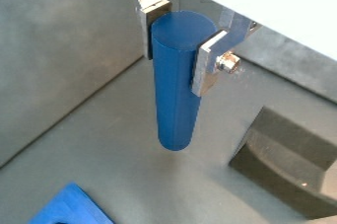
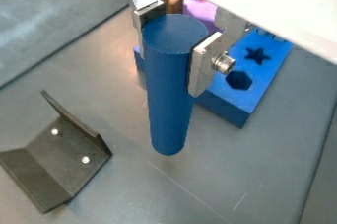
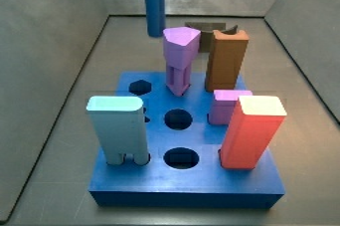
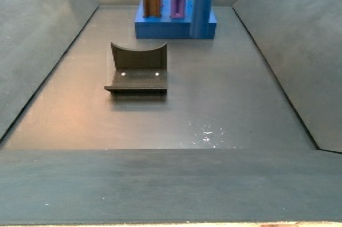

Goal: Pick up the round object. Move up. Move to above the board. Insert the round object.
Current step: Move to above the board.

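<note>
Silver finger plates (image 1: 208, 62) of the gripper (image 1: 178, 33) pinch the top of the round object (image 1: 176, 82), a plain blue cylinder that hangs upright above the grey floor in both wrist views. Beyond it, in a wrist view, sits the dark fixture (image 1: 283, 157). In a wrist view the same peg (image 2: 168, 88) is clamped between the plates, with the fixture (image 2: 55, 152) to one side and the board (image 2: 247, 82) just behind. In a side view the board (image 3: 186, 188) fills the foreground, carrying a light-blue block (image 3: 117, 126), a red block (image 3: 254, 130), a pink peg (image 3: 180, 61) and a brown block (image 3: 228, 60); the cylinder hangs behind it, well above the floor. In a side view the fixture (image 4: 138, 68) stands mid-floor, the board far behind.
</note>
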You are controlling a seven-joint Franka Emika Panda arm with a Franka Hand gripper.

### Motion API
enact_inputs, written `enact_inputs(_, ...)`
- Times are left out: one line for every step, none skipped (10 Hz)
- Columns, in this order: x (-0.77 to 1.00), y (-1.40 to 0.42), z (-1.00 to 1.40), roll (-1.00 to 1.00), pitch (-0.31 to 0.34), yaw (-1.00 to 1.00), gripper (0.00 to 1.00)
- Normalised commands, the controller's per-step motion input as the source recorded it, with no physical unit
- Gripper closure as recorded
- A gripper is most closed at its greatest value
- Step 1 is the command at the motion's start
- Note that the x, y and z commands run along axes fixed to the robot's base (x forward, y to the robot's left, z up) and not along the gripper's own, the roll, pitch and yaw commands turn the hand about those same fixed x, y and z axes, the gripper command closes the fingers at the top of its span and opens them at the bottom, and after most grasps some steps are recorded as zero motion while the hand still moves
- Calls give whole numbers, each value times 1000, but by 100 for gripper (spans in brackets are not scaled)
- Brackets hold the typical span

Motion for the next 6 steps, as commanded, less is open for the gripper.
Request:
enact_inputs(-20, -18, 245, -27, 64, -1, 100)
enact_inputs(132, -1000, 597, -63, 359, 353, 100)
enact_inputs(142, -1000, 563, -36, 366, 326, 100)
enact_inputs(152, -1000, 577, 19, 321, 250, 100)
enact_inputs(169, -1000, 559, -10, 229, 151, 100)
enact_inputs(180, -1000, 556, 4, 162, 68, 100)
